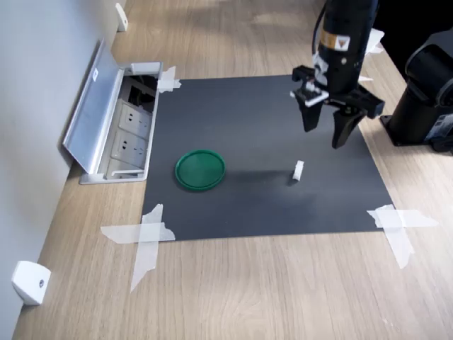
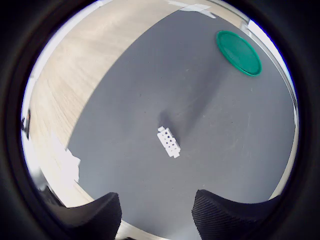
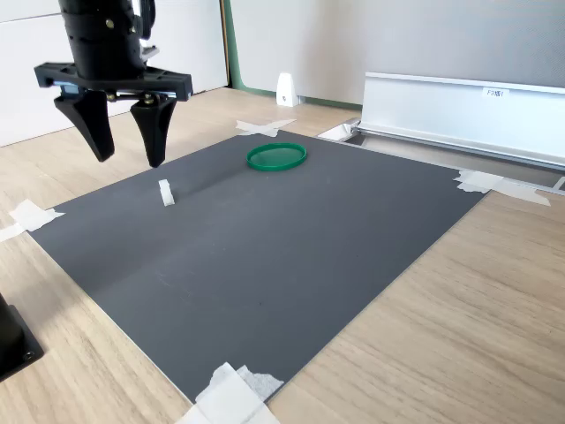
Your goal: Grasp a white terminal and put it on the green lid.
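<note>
bare dark grey mat lies between the tiny white plastic terminal and the round green plastic lid.

- First exterior view looked steeply down from above the dark mat.
- Second exterior view sat low, near one mat corner.
- Wrist view faced downward; all shared the mat.

arm: I see it coming straight down from above, wrist vertical | gripper: pointing down, hanging in the air, touching nothing | jaws: spread apart, nothing between them | fingertips: two dark ribbed pads visible in the wrist view
</note>
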Robot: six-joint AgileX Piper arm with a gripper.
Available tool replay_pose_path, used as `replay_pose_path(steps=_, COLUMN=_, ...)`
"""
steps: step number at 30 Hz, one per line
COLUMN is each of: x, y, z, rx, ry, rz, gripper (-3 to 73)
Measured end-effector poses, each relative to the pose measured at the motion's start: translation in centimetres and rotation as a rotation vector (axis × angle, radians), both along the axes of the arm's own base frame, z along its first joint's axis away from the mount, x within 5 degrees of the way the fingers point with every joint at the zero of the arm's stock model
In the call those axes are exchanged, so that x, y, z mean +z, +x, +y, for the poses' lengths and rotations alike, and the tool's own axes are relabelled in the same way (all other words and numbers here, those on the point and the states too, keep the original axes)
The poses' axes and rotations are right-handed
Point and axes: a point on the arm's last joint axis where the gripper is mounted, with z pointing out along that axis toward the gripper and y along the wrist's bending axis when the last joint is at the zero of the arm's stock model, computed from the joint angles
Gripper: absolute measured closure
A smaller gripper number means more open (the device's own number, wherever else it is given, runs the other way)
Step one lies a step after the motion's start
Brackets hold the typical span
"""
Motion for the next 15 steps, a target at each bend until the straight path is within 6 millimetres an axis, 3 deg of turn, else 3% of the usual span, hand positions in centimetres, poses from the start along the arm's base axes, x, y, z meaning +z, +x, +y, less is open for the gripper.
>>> replay_pose_path(steps=10, x=-1.2, y=0.9, z=1.1, rx=0.454, ry=-0.113, rz=-0.064, gripper=12.0)
replay_pose_path(steps=15, x=-2.0, y=1.4, z=1.2, rx=0.587, ry=-0.137, rz=-0.054, gripper=13.5)
